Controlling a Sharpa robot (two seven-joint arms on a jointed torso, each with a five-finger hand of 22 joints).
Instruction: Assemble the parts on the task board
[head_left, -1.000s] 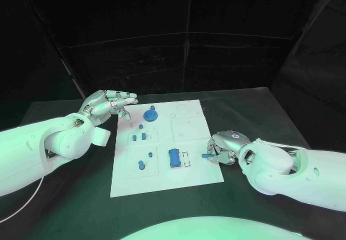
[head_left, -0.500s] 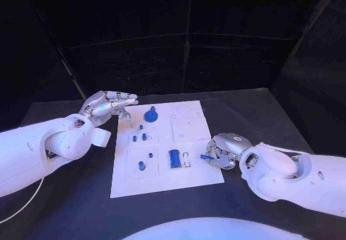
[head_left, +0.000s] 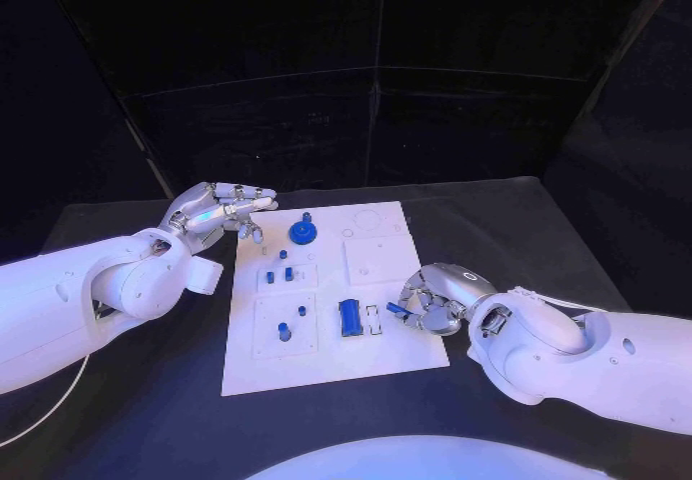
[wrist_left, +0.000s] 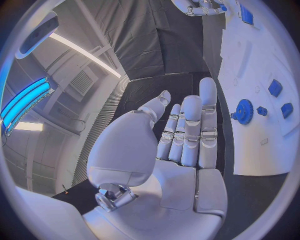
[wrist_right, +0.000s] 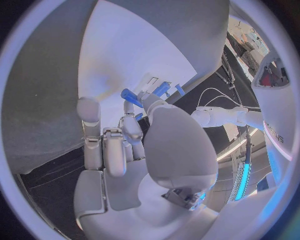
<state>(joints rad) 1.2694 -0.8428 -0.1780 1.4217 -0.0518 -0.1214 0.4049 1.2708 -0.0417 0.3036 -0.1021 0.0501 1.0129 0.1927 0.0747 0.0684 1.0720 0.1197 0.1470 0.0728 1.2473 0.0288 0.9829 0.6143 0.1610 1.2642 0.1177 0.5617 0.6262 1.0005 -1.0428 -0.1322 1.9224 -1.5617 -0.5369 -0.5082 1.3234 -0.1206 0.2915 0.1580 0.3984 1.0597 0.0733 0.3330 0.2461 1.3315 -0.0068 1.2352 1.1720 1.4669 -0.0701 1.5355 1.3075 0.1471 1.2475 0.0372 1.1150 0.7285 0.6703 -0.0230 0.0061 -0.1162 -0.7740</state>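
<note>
Task board (head_left: 378, 345), the white plate, lies in the middle of the black desk (head_left: 548, 240), its long side running away from the robot. On it, near the far end, sits a round blue gear-like part (head_left: 303, 232), also seen in the left wrist view (wrist_left: 243, 111) just beyond the left hand's fingertips. Below it in the head view lie several small blue pieces (head_left: 278, 273), then two more in a recessed panel (head_left: 293, 322), and a longer blue block (head_left: 348, 317) beside one pale slot near the board's right side. The left hand (head_left: 216, 212) hovers at the board's far left corner, over the desk edge of the plate; its fingers (wrist_left: 190, 127) are stretched out side by side with the thumb set apart, holding nothing. The right hand (head_left: 430, 302) is at the board's right edge, near the blue block, with its fingers curled in and pinching a small blue part (head_left: 395, 309) at the fingertips. The right wrist view shows the same blue part (wrist_right: 130, 97) as a slim blue bar held at the tips of the fingers (wrist_right: 123, 135), above the white board, tilted rather than flat
</note>
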